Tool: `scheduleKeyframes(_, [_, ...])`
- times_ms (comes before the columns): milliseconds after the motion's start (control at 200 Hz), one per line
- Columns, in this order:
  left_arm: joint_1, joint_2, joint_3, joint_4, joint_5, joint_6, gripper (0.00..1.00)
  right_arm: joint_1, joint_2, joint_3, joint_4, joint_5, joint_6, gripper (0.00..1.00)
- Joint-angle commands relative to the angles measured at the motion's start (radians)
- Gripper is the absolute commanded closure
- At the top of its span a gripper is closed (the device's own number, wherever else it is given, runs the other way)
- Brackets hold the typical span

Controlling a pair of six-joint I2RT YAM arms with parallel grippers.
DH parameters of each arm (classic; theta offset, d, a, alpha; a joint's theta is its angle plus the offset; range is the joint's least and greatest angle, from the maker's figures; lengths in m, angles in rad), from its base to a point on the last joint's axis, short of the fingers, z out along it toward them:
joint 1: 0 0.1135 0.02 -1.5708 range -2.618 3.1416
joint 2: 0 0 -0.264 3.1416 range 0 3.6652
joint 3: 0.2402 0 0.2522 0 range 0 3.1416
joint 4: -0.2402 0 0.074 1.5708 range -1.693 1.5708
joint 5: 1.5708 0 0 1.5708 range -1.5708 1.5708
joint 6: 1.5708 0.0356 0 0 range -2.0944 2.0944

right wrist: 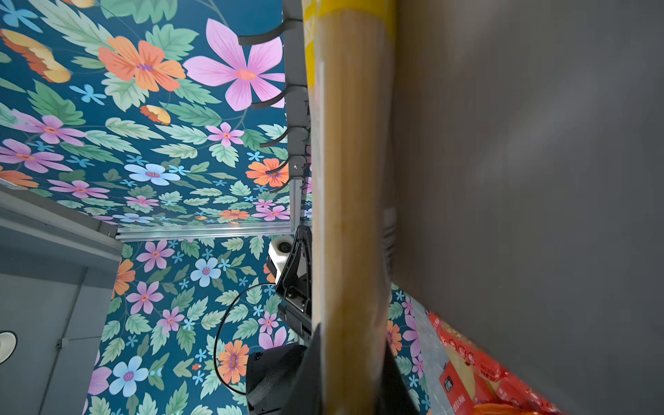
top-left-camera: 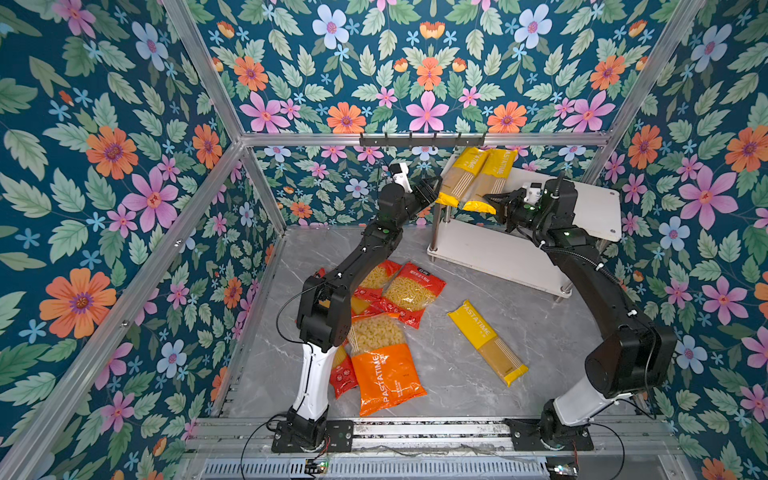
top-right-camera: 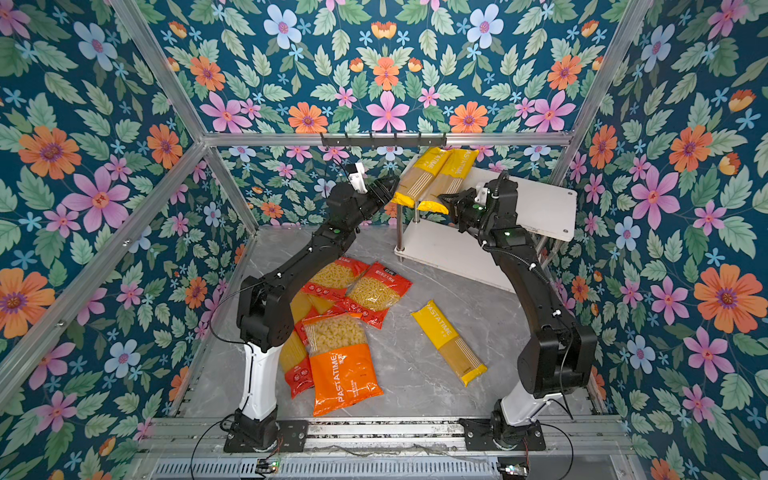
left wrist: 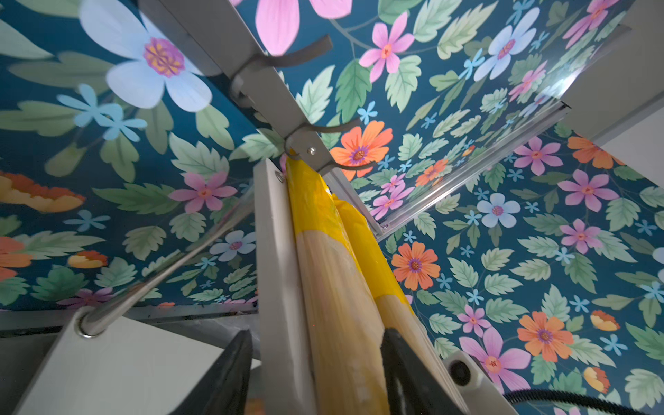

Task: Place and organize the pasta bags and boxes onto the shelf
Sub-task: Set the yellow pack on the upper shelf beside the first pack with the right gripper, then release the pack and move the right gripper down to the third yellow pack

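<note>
Both top views show our right tool [top-left-camera: 494, 204] clenching a yellow pack [top-left-camera: 496, 174] on the shelf [top-left-camera: 594, 208]; left tool [top-left-camera: 432, 187]: we cannot tell

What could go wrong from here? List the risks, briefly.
Both yellow spaghetti packs overhang the top board's edge; a nudge from the left tool might tip them off.
The right tool, shut on the right-hand pack, might drag it back out if it withdraws before opening.
</note>
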Motion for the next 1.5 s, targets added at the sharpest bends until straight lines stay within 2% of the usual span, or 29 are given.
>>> scheduleKeyframes(0, [-0.013,0.004,-0.008,0.014,0.021,-0.006,0.45,0.000,0.013,0.038,0.045,-0.005,-0.038,0.97])
scheduleKeyframes(55, [-0.015,-0.006,-0.023,0.029,0.021,-0.010,0.45,-0.002,0.017,0.049,0.008,-0.019,-0.057,0.91])
scheduleKeyframes(195, [-0.012,-0.024,-0.025,0.009,0.004,0.022,0.42,-0.025,0.003,0.015,-0.005,-0.046,-0.057,0.68])
scheduleKeyframes(320, [-0.010,-0.027,-0.029,0.008,0.018,0.026,0.39,-0.044,-0.020,-0.011,-0.011,-0.068,-0.062,0.54])
scheduleKeyframes(490, [-0.012,-0.039,-0.056,0.026,0.025,0.021,0.38,-0.055,-0.061,-0.053,-0.018,-0.089,-0.078,0.42])
scheduleKeyframes(615, [-0.014,-0.045,-0.063,0.037,0.032,0.011,0.39,-0.055,-0.084,-0.062,-0.059,-0.085,-0.110,0.42])
scheduleKeyframes(700, [-0.022,-0.044,-0.065,0.043,0.033,0.008,0.39,-0.055,-0.082,-0.047,-0.098,-0.065,-0.140,0.50])
scheduleKeyframes(760, [-0.024,-0.044,-0.064,0.046,0.034,0.007,0.40,-0.055,-0.068,-0.027,-0.114,-0.058,-0.153,0.62])
scheduleKeyframes(855, [-0.026,-0.043,-0.059,0.042,0.035,0.008,0.40,-0.055,-0.040,0.005,-0.113,-0.067,-0.153,0.73])
scheduleKeyframes(1010, [-0.024,-0.059,-0.066,0.020,0.035,0.033,0.40,-0.055,-0.017,0.015,-0.099,-0.093,-0.148,0.76])
scheduleKeyframes(1080, [-0.024,-0.076,-0.079,0.010,0.036,0.049,0.37,-0.057,-0.031,-0.006,-0.084,-0.105,-0.147,0.69])
scheduleKeyframes(1150, [-0.021,-0.099,-0.101,0.002,0.037,0.067,0.32,-0.062,-0.060,-0.028,-0.088,-0.119,-0.163,0.54])
scheduleKeyframes(1250, [-0.017,-0.146,-0.157,-0.007,0.038,0.086,0.26,-0.073,-0.117,-0.070,-0.100,-0.152,-0.203,0.41])
scheduleKeyframes(1355, [-0.010,-0.219,-0.256,-0.001,0.034,0.104,0.23,-0.075,-0.190,-0.121,-0.171,-0.169,-0.276,0.35])
scheduleKeyframes(1495, [-0.009,-0.354,-0.432,-0.016,-0.009,0.153,0.23,-0.078,-0.322,-0.264,-0.261,-0.147,-0.368,0.34])
